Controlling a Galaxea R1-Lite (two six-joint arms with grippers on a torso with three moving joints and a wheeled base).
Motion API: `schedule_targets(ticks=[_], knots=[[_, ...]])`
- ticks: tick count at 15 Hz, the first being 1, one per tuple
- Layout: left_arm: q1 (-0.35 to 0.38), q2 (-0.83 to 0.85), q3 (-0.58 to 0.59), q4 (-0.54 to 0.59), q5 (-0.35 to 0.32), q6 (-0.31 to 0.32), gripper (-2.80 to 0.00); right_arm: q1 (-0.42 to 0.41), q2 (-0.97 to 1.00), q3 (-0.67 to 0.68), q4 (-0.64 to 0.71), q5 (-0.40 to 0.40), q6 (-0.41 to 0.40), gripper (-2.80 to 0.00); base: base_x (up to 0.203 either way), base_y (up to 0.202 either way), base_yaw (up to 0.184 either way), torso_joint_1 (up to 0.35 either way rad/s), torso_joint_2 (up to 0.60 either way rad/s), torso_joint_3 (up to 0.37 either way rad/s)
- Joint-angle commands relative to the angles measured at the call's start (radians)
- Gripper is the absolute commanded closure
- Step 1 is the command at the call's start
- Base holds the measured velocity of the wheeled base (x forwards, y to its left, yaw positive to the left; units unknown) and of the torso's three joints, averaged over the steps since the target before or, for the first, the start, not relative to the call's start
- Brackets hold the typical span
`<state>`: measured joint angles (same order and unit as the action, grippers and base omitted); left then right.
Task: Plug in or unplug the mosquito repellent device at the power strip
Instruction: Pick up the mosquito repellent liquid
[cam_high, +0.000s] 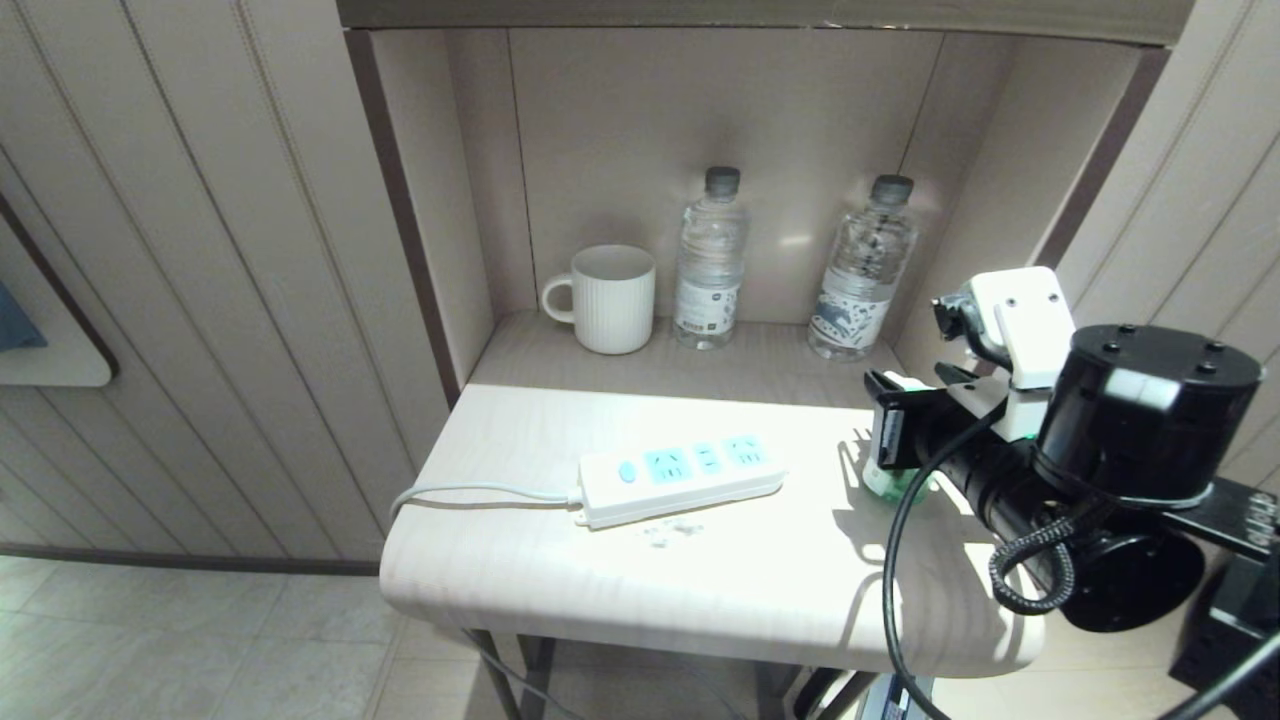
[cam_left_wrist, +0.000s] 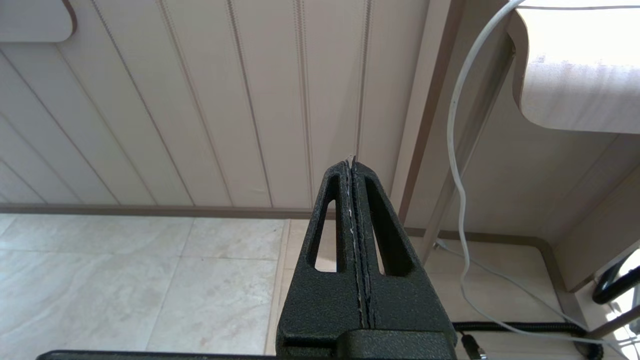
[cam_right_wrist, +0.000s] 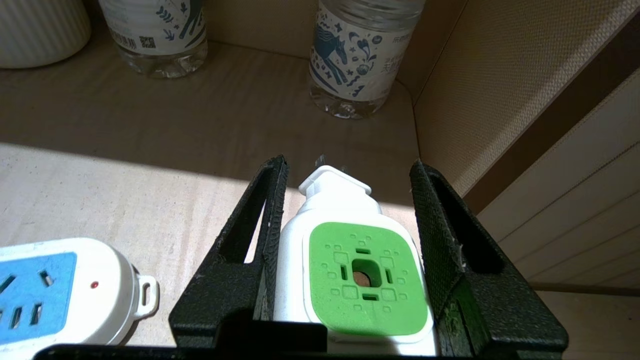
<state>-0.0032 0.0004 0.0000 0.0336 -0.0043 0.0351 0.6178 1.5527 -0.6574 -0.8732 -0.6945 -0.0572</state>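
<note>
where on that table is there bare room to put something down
Free: the tabletop strip along the front edge below the power strip, and the gap between it and the mosquito repellent device. Crowded: the back shelf, with the mug and two water bottles, and the right corner, where the right gripper is.

At upper centre of your head view, a white ribbed ceramic mug (cam_high: 611, 298) stands in the beige alcove, with two clear plastic water bottles (cam_high: 710, 260) (cam_high: 862, 270) to its right, all upright, apart.
</note>
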Motion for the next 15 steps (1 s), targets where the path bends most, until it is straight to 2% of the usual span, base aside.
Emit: schedule_targets(ticks=[1,5,14,15], knots=[[0.000,0.000,0.000,0.000,0.000,0.000,0.00,-0.006,0.030,-0.001,-0.025,-0.003,-0.004,0.00,0.000,0.000,0.000,0.000,0.00,0.000],[0.000,0.000,0.000,0.000,0.000,0.000,0.00,-0.015,0.065,0.005,-0.112,-0.005,-0.040,0.00,0.000,0.000,0.000,0.000,0.00,0.000],[0.000,0.000,0.000,0.000,0.000,0.000,0.00,-0.012,0.072,0.019,-0.122,-0.005,-0.046,0.00,0.000,0.000,0.000,0.000,0.00,0.000],[0.000,0.000,0.000,0.000,0.000,0.000,0.00,-0.013,0.072,0.019,-0.124,-0.005,-0.046,-2.80,0.000,0.000,0.000,0.000,0.00,0.000]])
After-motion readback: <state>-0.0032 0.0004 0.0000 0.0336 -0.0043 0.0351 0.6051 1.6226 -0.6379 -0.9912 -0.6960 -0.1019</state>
